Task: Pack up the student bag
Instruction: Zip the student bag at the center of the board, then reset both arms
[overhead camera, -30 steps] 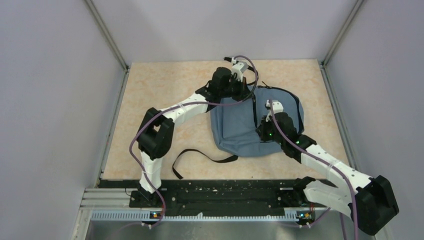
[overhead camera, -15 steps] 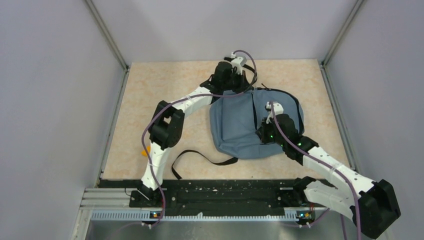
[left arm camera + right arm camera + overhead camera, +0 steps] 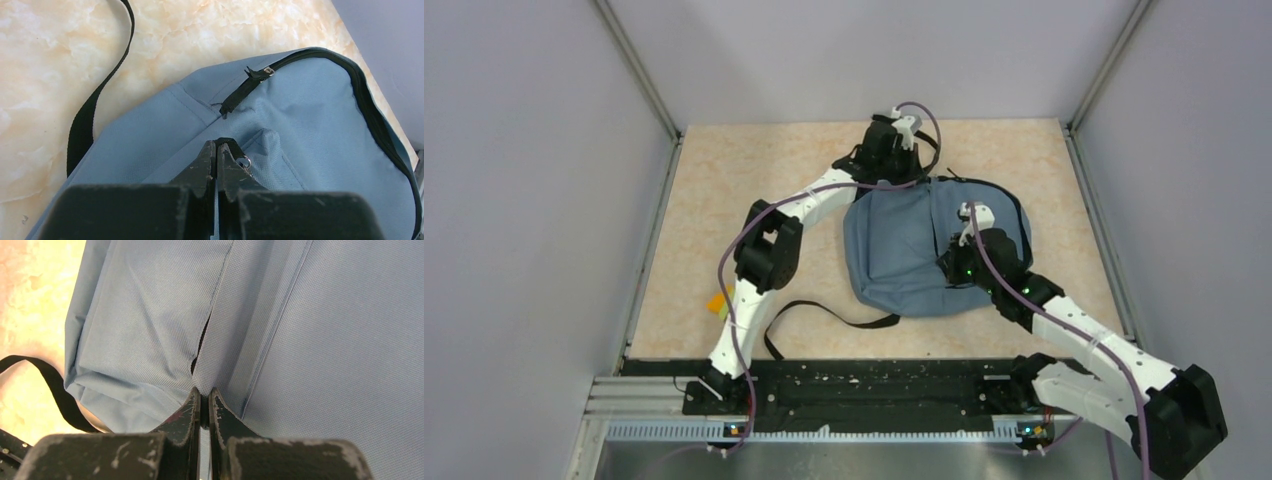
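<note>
The student bag (image 3: 904,250) lies flat mid-worktop (image 3: 724,180), seemingly zipped and unpacked, the left pincer (image 3: 216,146) pinching its zip pull (image 3: 243,161), the right pincer (image 3: 202,391) pinching its fabric: opening looks barely begun.

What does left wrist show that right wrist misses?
Left wrist only: on the student bag, a zip slider at the end of the curved zip, plus a small metal ring beside the left fingers. Right wrist only: a gaping seam slit and the bag's folded corner, with the right fingers at the seam. Both: blue-grey fabric, a black strap, the marbled table, and shut fingers seemingly nipping the bag.
</note>
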Motion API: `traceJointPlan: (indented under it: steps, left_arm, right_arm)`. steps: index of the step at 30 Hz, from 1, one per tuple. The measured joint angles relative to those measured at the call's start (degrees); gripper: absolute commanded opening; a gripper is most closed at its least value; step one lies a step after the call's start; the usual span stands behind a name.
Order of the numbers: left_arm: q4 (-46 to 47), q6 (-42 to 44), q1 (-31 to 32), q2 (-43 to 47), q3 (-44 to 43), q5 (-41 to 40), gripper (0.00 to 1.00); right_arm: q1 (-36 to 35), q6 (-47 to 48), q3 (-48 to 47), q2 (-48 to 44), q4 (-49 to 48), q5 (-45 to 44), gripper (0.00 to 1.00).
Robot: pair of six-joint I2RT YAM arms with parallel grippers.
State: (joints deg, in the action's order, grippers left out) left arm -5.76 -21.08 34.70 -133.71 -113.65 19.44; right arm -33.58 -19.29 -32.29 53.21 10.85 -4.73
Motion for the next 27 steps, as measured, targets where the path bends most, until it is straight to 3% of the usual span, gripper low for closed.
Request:
traceJointPlan:
  steps: [11, 12, 14, 18, 20, 22, 27]
  left_arm:
    - [-4.9, -0.2, 0.0, -1.8, -3.3, -1.6, 0.0]
    - [-4.7, -0.2, 0.0, -1.8, -3.4, -1.3, 0.04]
    - [-4.0, 0.0, 0.0, -1.8, -3.2, -0.6, 0.26]
    - [5.6, 1.5, -1.2, -1.2, 1.2, -3.2, 0.7]
    - [8.8, 2.1, -2.8, -0.3, 4.3, -4.3, 0.84]
    - [11.4, 2.5, -4.2, 1.2, 7.7, -5.4, 0.9]
    - [18.7, 3.3, -6.1, 9.4, 19.5, -7.1, 0.94]
  right_arm:
    - [0.0, -0.4, 0.0, -1.7, -0.1, -0.5, 0.0]
    - [0.0, -0.4, 0.0, -1.7, -0.1, -0.5, 0.0]
    - [0.0, -0.5, 0.0, -1.7, -0.1, -0.5, 0.0]
    - [-0.3, -1.5, 0.0, -1.8, 2.6, 1.0, 0.36]
    - [-0.7, -2.0, -0.1, -1.8, 3.8, 2.4, 0.53]
    - [-1.0, -2.1, -0.5, -1.7, 4.7, 3.6, 0.59]
    - [-1.2, -2.0, -3.1, -0.5, 6.4, 3.6, 0.71]
